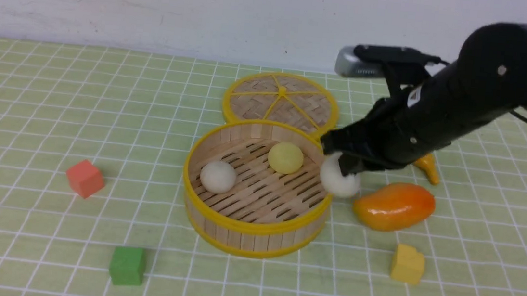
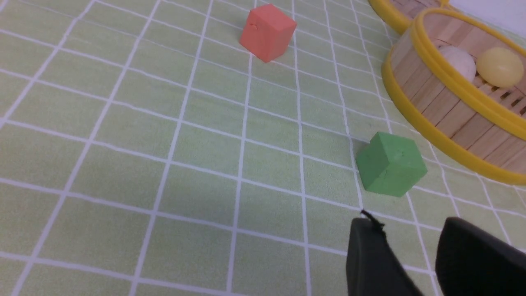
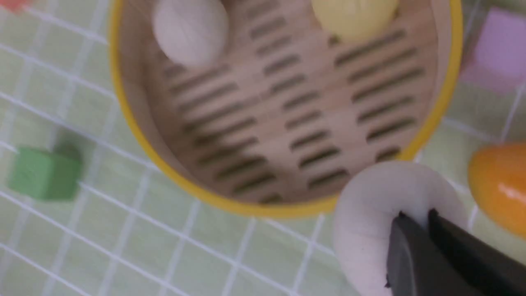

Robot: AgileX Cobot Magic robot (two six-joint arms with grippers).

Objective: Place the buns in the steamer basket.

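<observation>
**Front view.** The steamer basket stands at the middle of the worktop. Inside it, one off-white bun lies at 8 o'clock and the yellow bun at 1 o'clock. The second off-white bun is at the basket's 3 o'clock rim, grasped by the right pincer. The woven lid touches the basket at 12 o'clock. The mango lies just beside the grasped bun, at 3 o'clock.

**Right wrist view only.** The fingers are clenched together, pinching into the bun's surface. A blurred pale purple block, hidden in the front view, lies beside the basket.

**Left wrist view only.** The left pincer, outside the front view, is released with nothing between its fingers, near the green cube.

**Markings.** A white label on the right arm is too small to read.
</observation>
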